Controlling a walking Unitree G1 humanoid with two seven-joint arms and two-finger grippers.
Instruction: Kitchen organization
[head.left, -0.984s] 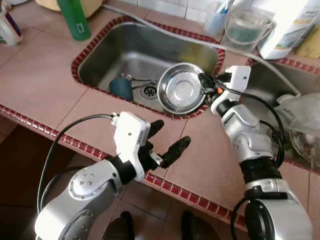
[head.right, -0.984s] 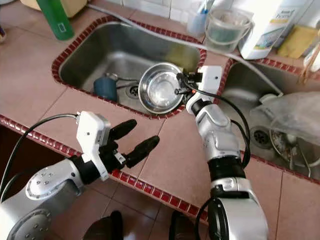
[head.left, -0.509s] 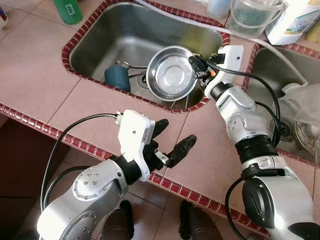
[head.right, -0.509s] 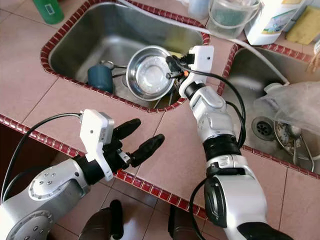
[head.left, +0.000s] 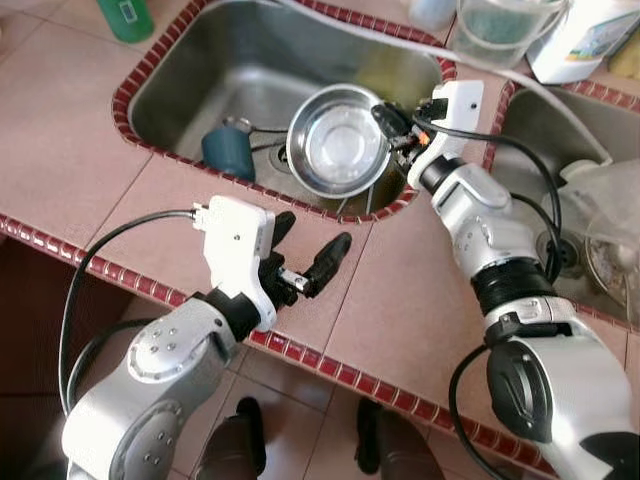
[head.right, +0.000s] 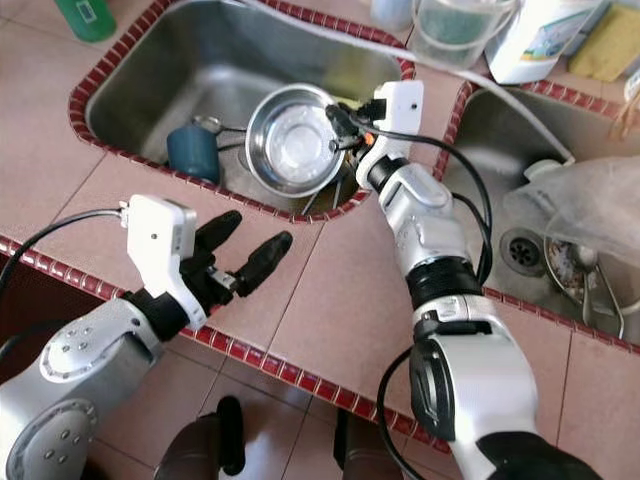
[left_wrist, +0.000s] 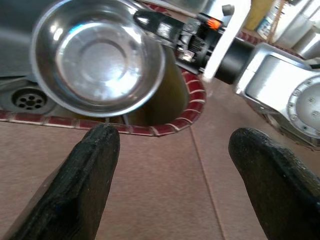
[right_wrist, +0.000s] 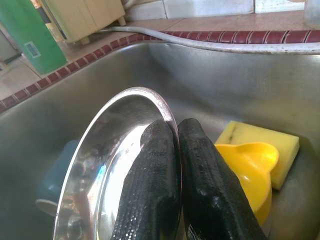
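Evidently, the organising was only at an early stage: the round stainless-steel bowl (head.left: 337, 152) was held by its rim, tilted, over the left-hand stainless sink basin (head.left: 190, 75), pinched between the closed fingers of the right gripper (head.left: 393, 122), and had not yet been set down anywhere on the pink-tiled counter (head.left: 60, 140). The bowl appeared empty and shiny, perhaps wet, though that could not be told for certain. The left gripper (head.left: 302, 252) was held spread wide above the counter's front edge, grasping nothing. Much was judged to remain. Inside the basin a dark blue cup (head.left: 228, 166) lay beside the drain, and a yellow plastic scoop-like piece (right_wrist: 248, 167) rested against a yellow sponge (right_wrist: 281, 145) at the bottom. At the back of the counter a clear plastic measuring jug (head.left: 494, 30) with something greenish inside was seen, beside a white carton (head.left: 583, 35), and a green bottle (head.left: 125, 17) stood well apart at the far left. The second basin (head.left: 540, 150) on the right held a crumpled clear plastic bag (head.left: 610, 240).
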